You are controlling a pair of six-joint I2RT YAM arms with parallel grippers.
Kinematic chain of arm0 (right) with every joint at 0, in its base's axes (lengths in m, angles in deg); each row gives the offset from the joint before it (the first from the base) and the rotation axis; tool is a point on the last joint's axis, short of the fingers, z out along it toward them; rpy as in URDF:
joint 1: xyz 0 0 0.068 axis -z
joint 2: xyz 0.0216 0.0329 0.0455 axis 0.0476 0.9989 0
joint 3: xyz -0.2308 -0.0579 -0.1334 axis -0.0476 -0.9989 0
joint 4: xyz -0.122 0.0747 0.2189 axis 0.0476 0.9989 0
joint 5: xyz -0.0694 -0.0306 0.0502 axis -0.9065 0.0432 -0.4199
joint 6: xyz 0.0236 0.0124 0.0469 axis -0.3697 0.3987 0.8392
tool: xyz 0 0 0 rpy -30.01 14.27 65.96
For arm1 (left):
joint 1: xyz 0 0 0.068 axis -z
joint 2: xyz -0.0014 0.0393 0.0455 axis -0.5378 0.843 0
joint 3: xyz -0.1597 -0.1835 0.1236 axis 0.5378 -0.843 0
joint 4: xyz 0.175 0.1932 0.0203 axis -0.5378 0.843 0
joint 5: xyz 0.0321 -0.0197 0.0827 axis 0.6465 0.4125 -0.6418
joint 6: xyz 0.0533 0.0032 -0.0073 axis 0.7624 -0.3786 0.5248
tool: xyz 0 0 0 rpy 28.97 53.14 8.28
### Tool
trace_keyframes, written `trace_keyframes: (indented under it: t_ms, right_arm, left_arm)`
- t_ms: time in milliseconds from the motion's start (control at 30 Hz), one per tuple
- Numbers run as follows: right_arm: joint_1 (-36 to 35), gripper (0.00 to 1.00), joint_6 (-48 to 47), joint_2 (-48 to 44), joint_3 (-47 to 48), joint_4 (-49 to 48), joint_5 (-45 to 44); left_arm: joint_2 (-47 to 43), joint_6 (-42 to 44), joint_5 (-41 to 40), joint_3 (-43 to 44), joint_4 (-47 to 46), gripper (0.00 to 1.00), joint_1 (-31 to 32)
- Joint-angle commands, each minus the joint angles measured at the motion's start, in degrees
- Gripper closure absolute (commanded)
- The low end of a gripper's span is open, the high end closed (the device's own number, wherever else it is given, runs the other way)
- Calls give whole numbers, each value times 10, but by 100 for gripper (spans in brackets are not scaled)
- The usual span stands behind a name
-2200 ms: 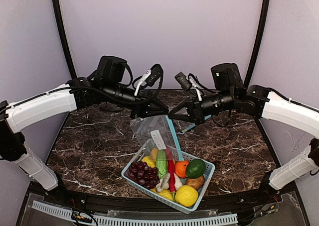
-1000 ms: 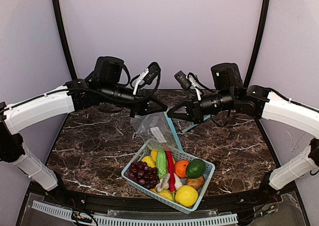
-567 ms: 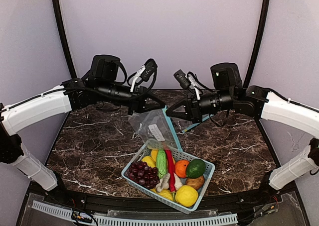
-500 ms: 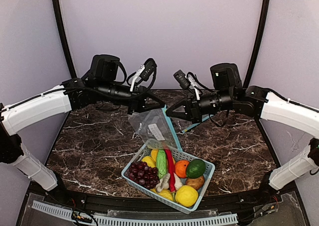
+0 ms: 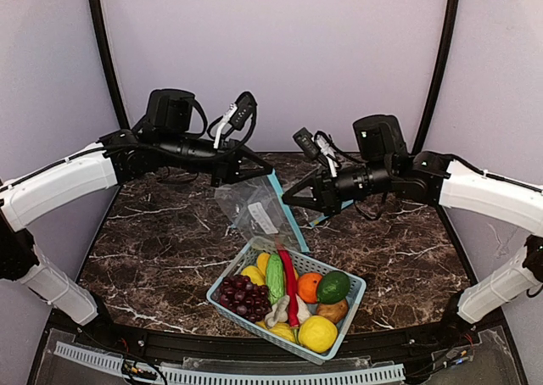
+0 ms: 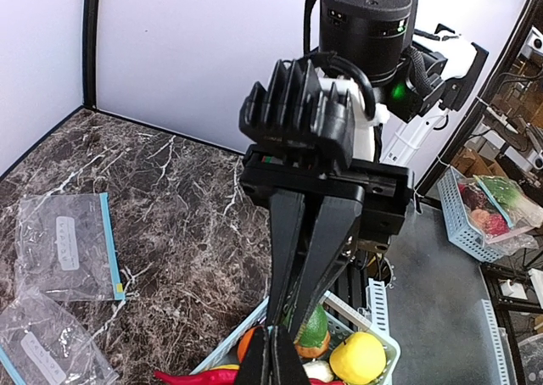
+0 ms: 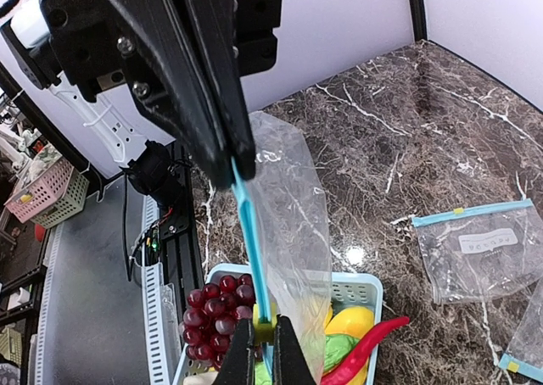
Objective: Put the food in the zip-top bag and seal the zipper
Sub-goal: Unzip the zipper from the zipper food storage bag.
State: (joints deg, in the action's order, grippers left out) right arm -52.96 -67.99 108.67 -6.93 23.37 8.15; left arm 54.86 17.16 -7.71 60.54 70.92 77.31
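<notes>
Left claw (image 7: pixel 243 171) and right claw (image 7: pixel 264 348) are clamped tight on the zipper (image 7: pixel 249 232).

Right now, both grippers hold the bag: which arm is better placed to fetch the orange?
Probably the right: the orange lies in the basket's right half, nearer the right gripper; the left gripper can hold the zip-top bag.

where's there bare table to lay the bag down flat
Two bare marble patches on the table: left of the basket out to the left edge, and right of it out to the right edge. The middle is crowded: the bag hangs between the left pincer and right pincer behind the basket, and spare bags lie farther back.
</notes>
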Motion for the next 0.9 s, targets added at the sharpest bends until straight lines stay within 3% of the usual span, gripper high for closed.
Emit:
trace_keyframes:
  t_ms: [0, 867]
  right_arm:
    - [-1, 100, 6, 10, -20, 22, -16]
    - [-2, 100, 37, 29, -94, 7, -13]
  left_arm:
    - [-39, -6, -3, -4, -16, 99, -18]
    - [-49, 0, -34, -11, -10, 99, -73]
